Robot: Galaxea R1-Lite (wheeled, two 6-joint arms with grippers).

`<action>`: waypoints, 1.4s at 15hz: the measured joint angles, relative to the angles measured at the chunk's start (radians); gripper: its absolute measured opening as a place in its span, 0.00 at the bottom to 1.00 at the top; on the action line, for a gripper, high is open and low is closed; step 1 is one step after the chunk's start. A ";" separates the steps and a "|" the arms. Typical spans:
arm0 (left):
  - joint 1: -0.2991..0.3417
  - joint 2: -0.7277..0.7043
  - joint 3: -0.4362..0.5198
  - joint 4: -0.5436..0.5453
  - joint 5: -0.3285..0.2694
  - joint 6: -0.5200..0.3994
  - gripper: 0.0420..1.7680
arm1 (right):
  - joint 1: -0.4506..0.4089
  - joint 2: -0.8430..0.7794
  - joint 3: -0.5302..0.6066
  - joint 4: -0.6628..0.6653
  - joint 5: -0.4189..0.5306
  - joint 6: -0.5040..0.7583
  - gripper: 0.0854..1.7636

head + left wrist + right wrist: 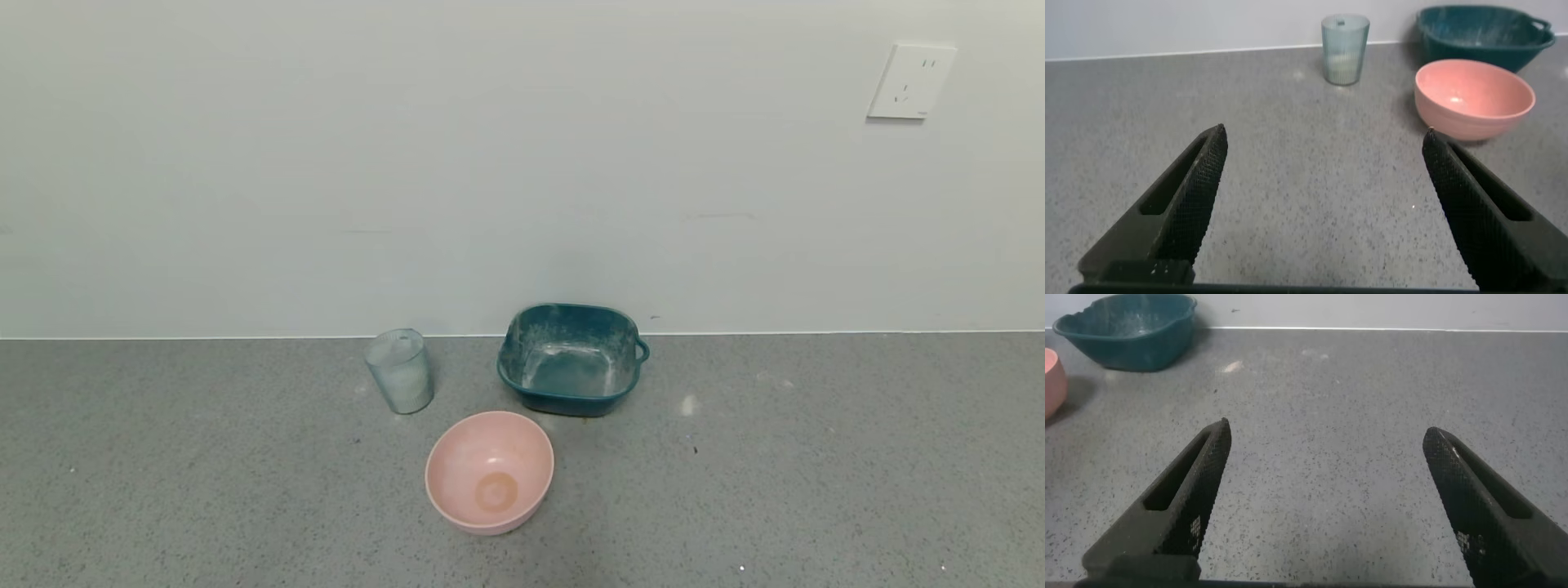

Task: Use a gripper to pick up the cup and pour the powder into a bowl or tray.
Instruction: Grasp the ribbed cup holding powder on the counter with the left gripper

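Observation:
The clear ribbed cup (399, 371) stands upright on the grey counter, left of the teal square dish (571, 358), whose inside is dusted white. The cup holds whitish powder (402, 382). In the left wrist view the cup (1344, 49) stands well ahead of my left gripper (1323, 140), which is open and empty over bare counter. The teal dish (1482, 34) shows there too. My right gripper (1324, 433) is open and empty over bare counter, with the teal dish (1131, 332) far off. Neither gripper shows in the head view.
A round pink bowl (490, 471) sits in front of the cup and the teal dish; it also shows in the left wrist view (1474, 98). A white wall with a socket (910, 80) stands right behind the counter. A small pale smear (688, 403) lies right of the dish.

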State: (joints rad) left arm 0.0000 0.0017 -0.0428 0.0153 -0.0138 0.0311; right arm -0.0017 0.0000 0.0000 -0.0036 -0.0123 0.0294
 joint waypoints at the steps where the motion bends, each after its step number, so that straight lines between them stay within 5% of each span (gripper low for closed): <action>1: 0.000 0.008 -0.029 0.004 0.004 -0.003 0.97 | 0.000 0.000 0.000 0.000 0.000 0.000 0.97; 6: -0.006 0.173 -0.201 0.024 0.011 -0.004 0.97 | 0.000 0.000 0.000 0.000 0.000 0.000 0.97; 14: -0.012 0.738 -0.471 -0.023 -0.003 0.000 0.97 | 0.000 0.000 0.000 0.000 0.000 0.000 0.97; 21: -0.029 1.165 -0.513 -0.192 -0.025 0.004 0.97 | 0.000 0.000 0.000 0.000 0.000 0.000 0.97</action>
State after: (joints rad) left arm -0.0291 1.1670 -0.5562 -0.1764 -0.0385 0.0349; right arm -0.0017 0.0000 0.0000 -0.0036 -0.0119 0.0294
